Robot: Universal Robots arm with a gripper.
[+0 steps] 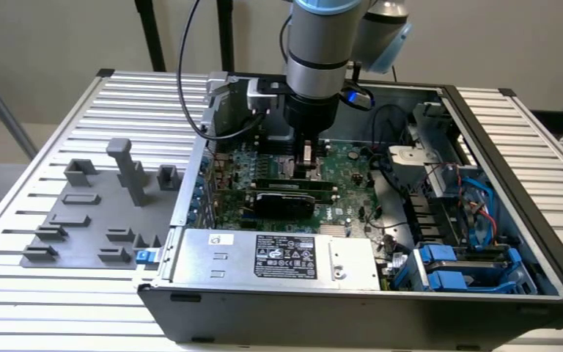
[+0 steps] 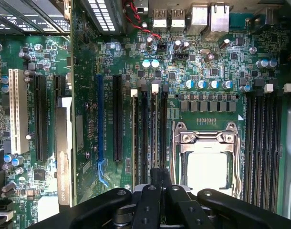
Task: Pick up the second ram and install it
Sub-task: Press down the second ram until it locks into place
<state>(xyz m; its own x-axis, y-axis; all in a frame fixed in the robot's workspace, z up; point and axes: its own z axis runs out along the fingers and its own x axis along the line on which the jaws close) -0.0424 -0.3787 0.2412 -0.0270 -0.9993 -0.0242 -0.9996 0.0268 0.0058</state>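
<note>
The second ram (image 2: 154, 133) stands on edge in a memory slot of the motherboard (image 2: 217, 52), just beside the open processor socket (image 2: 207, 157), with another stick (image 2: 134, 138) in a slot near it; seen edge-on in the wrist view, it runs straight out from between the gripper's fingers (image 2: 148, 205), which are pressed together on its near end; in the exterior view the gripper (image 1: 306, 163) reaches down into the open computer case (image 1: 516, 220), its tip low over the board beside the black-topped expansion card (image 1: 284, 199); the silver power supply (image 1: 272, 257) lies along the case's near wall, and blue drive brackets (image 1: 457, 268) sit in the corner toward the exterior view's right; the case rests on a slatted metal table (image 1: 27, 301), where a grey parts holder (image 1: 96, 220) stands well apart toward the exterior view's left.
</note>
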